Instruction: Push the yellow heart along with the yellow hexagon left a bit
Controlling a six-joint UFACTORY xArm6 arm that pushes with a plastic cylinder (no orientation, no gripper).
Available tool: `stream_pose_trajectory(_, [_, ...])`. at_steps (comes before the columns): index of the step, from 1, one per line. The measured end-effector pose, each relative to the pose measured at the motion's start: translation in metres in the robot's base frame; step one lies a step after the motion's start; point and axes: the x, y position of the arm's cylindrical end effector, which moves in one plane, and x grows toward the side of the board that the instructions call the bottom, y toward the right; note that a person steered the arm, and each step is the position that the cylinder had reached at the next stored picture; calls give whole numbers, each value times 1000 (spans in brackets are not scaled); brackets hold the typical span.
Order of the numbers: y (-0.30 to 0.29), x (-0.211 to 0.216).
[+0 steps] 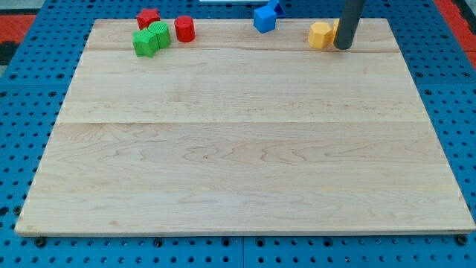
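Note:
The yellow hexagon (320, 35) sits near the board's top edge, right of centre. A second yellow block, the heart (335, 28), shows only as a sliver behind the rod. My tip (343, 48) rests on the board just right of the hexagon, touching or nearly touching it and covering most of the heart.
A blue block (264, 18) and another blue piece (274, 6) lie at the top centre. At the top left stand a red star-like block (148, 18), a red cylinder (184, 29) and two green blocks (145, 42) (160, 33). The wooden board (245, 171) lies on a blue pegboard.

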Motion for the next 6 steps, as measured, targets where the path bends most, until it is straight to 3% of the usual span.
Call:
stream_pose_trajectory(4, [65, 28])
stream_pose_trajectory(5, [90, -23])
stream_pose_trajectory(6, [15, -44])
